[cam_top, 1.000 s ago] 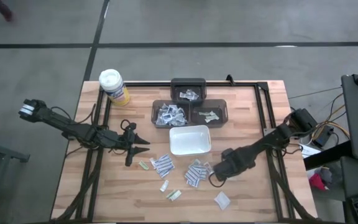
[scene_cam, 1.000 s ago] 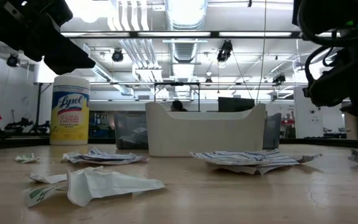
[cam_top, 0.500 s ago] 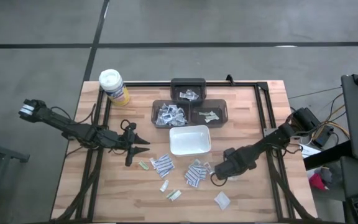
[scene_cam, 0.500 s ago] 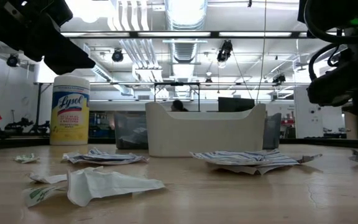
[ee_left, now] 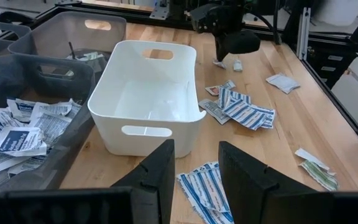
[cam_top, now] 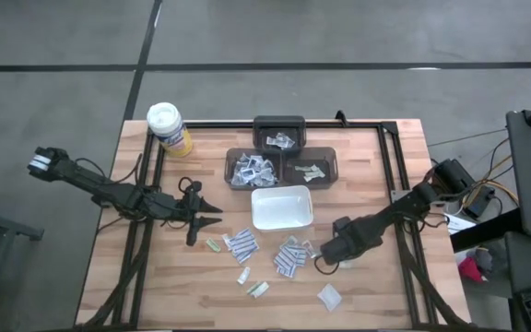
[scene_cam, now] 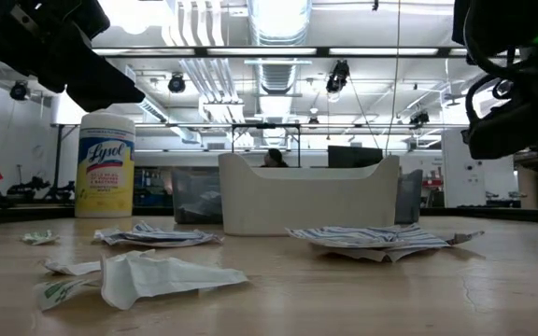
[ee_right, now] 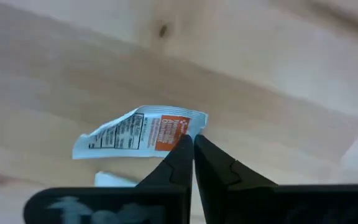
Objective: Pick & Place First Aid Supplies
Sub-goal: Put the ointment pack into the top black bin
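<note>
Loose first aid packets lie flat on the wooden table near the white tray: striped ones, a white one and small greenish ones. More packets fill three dark bins. My right gripper is right of the striped packets, low over the table, shut on a small white packet with orange print. My left gripper is open and hovers left of the white tray, fingers pointing toward it. My right gripper pinches the small orange-printed packet by one end between its two fingertips, coming from above and pointing down. The rest of the packet sticks out sideways from the fingers. I cannot tell whether its far end touches the wood.
A yellow canister with a white lid stands at the far left corner. A black frame rail runs around the table. Another small packet lies beside my right gripper. Bare wood shows along the near edge.
My right gripper has shifted slightly. The left arm has kept still.
</note>
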Tool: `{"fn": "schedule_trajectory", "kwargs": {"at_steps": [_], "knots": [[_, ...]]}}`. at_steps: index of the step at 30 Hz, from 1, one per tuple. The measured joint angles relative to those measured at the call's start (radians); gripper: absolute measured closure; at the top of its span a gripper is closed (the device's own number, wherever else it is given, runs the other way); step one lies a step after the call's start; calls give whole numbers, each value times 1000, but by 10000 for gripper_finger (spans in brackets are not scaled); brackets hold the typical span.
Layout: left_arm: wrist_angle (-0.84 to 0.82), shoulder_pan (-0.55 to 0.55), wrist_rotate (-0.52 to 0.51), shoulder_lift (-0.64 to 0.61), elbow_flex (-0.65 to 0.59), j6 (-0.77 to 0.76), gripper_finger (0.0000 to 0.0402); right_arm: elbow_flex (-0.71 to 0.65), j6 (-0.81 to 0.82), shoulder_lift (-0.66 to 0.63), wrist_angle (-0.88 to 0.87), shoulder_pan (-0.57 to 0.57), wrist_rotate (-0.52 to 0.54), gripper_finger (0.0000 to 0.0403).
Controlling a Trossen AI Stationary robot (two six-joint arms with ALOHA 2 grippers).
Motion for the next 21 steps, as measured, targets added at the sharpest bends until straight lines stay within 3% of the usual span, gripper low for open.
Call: {"fn": "schedule_trajectory", "kwargs": {"at_steps": [10, 21], "knots": [[1, 0, 0, 0, 0, 0, 284, 34, -66, -156, -180, 2, 135, 395], [9, 0, 0, 0, 0, -7, 284, 66, -242, -468, -170, 1, 479, 395]]}}
